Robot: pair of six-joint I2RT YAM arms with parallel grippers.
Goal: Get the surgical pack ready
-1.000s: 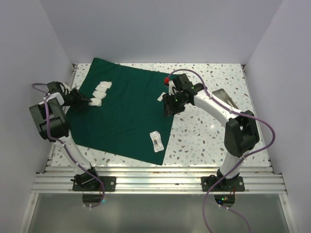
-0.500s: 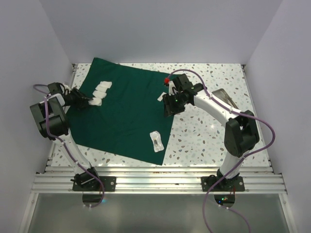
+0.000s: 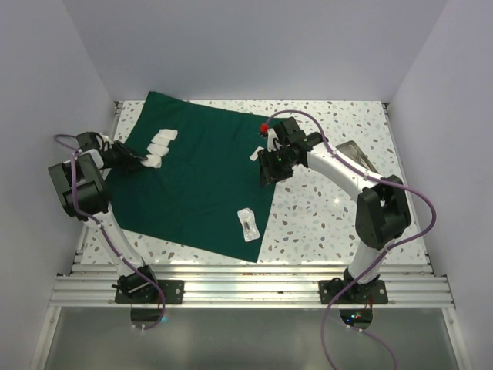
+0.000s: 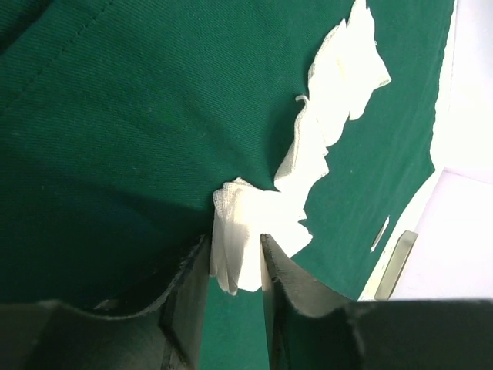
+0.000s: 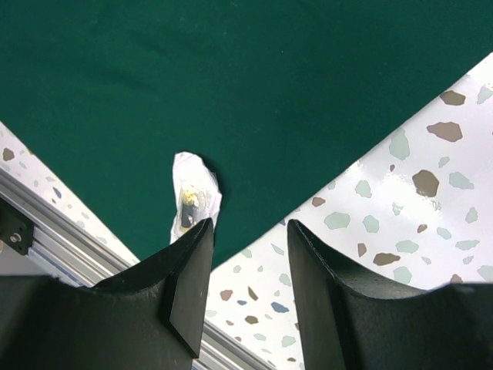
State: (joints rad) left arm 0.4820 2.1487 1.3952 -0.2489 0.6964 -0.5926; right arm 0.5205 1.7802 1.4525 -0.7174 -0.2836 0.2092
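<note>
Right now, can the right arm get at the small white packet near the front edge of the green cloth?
Probably yes: the right gripper hangs open and empty above the cloth, and nothing lies between it and the packet.

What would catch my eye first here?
The big dark green drape spread across the speckled table catches the eye first. Near its left edge lies a row of white gauze pads, with the left gripper straddling the nearest one. The right gripper hovers open over the drape's right edge.

The right arm (image 3: 339,171) hid part of the metal tray (image 3: 362,160). Both wrist views cut off the green cloth (image 4: 115,116). Inside the packet (image 3: 247,223), a small dark object with gold bits could be seen.
</note>
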